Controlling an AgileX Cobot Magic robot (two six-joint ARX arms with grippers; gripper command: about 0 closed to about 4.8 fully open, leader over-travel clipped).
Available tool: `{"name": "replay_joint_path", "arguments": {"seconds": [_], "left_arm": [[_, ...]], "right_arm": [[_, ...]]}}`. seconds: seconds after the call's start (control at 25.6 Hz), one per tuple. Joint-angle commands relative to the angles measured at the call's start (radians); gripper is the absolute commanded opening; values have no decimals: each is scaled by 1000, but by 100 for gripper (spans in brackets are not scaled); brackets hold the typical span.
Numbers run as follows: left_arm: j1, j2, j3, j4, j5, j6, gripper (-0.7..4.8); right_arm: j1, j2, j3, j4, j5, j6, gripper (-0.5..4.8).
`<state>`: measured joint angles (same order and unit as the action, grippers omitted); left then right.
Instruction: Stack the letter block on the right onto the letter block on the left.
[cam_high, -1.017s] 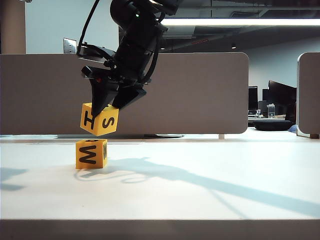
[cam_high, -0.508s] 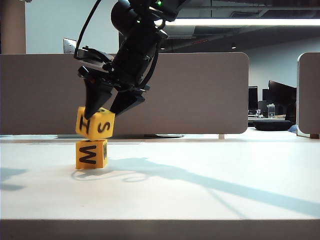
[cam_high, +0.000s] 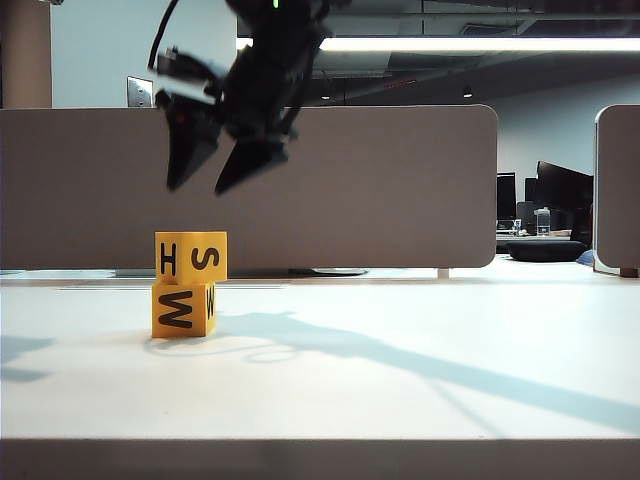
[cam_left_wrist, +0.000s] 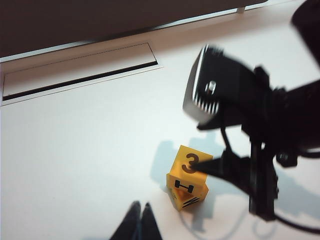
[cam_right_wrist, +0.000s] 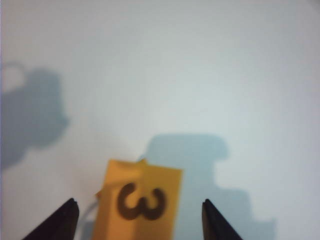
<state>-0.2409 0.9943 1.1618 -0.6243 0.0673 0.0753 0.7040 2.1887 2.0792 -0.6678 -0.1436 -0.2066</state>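
Two yellow letter blocks stand stacked at the left of the white table (cam_high: 420, 380). The upper block (cam_high: 191, 257), showing H and S, sits twisted on the lower block (cam_high: 182, 309), which shows M and W. My right gripper (cam_high: 198, 187) hangs open above the stack, clear of it. In the right wrist view the upper block (cam_right_wrist: 140, 200) shows a 3 on top, between the spread tips of the right gripper (cam_right_wrist: 140, 201). In the left wrist view my left gripper (cam_left_wrist: 140, 206) is shut and empty, a short way from the upper block (cam_left_wrist: 190, 165) and the lower block (cam_left_wrist: 186, 202).
A grey partition (cam_high: 400, 180) runs along the back of the table. A long cable slot (cam_left_wrist: 75, 75) lies in the tabletop near it. The right arm's wrist housing (cam_left_wrist: 220, 90) hangs over the stack.
The right gripper lowered the H-S block onto the M-W block, opened and let it go, then rose clear. The block now sits level on the lower one.
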Motion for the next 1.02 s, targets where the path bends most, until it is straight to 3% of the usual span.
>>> {"name": "replay_joint_path", "arguments": {"seconds": [0.04, 0.12, 0.23, 0.35, 0.59, 0.78, 1.02], "left_arm": [[-1, -3, 6, 11, 0, 4, -5], [-1, -3, 6, 12, -3, 4, -5], [-1, -3, 5, 12, -4, 56, -5], [-1, -3, 5, 25, -5, 39, -5], [-23, -83, -54, 48, -4, 3, -5], [-22, -221, -188, 81, -3, 2, -5], [-23, -446, -424, 110, 26, -77, -5]], "right_arm": [[-13, -41, 70, -2, 170, 1, 391], [-25, -71, 103, -37, 267, 5, 371], [-39, -142, 108, -86, 324, 76, 204], [-60, -214, 107, -138, 325, 93, 39], [-108, -402, 51, -242, 326, 242, -1], [-117, -627, -185, -216, 352, 251, -1], [-117, -945, -642, -106, 353, 224, -1]]}}
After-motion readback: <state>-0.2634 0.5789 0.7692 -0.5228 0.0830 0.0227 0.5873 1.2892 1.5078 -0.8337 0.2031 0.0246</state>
